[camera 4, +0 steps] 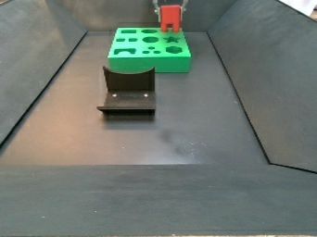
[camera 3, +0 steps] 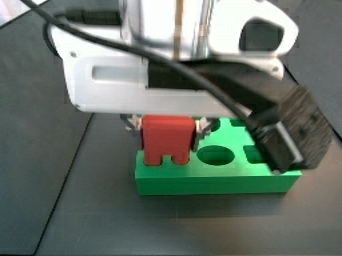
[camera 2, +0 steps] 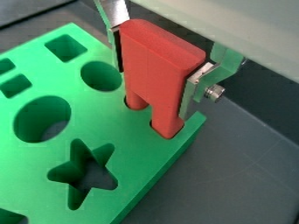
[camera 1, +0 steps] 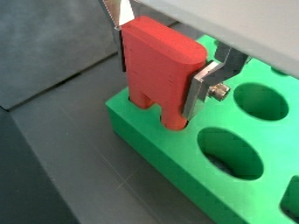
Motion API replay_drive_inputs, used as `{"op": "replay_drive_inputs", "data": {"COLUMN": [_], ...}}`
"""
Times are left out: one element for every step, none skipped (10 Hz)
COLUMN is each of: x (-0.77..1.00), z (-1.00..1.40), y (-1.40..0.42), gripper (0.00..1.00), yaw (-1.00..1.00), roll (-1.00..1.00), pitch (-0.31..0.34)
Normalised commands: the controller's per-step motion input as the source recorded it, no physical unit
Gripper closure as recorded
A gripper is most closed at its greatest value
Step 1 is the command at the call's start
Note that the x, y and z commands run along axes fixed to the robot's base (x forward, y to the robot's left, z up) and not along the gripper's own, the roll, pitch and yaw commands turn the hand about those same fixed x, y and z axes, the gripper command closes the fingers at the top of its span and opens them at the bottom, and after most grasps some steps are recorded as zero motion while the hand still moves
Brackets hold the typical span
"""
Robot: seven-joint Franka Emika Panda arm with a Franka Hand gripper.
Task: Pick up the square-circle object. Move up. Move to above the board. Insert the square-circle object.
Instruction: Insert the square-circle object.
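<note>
Fixture (camera 4: 126,90) before board (camera 4: 136,51), hand (camera 4: 169,20)

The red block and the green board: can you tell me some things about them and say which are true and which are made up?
1. The hand is holding the red block by its upper part. True.
2. The red block lies flat on the floor. False: it stands upright, its two prongs at a corner of the green board.
3. The green board has a star-shaped hole. True.
4. The red block is sitting in the star hole. False: that hole is empty.
5. In a side view, a dark fixture stands on the floor in front of the board. True.
</note>
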Motion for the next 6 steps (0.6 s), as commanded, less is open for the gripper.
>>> {"op": "replay_drive_inputs", "data": {"x": [0.0, 0.0, 0.0, 0.0, 0.0, 0.0], "z": [-0.52, -0.52, -0.46, -0.27, -0.08, 0.0], "y": [0.0, 0.01, 0.01, 0.0, 0.0, 0.0], "gripper": [1.0, 1.0, 1.0, 1.0, 1.0, 1.0], "yaw": [-0.1, -0.05, -0.04, 0.0, 0.0, 0.0], "roll": [-0.1, -0.1, -0.09, -0.11, -0.02, 0.0], "pitch": [-0.093, -0.116, -0.079, -0.147, -0.079, 0.0]}}
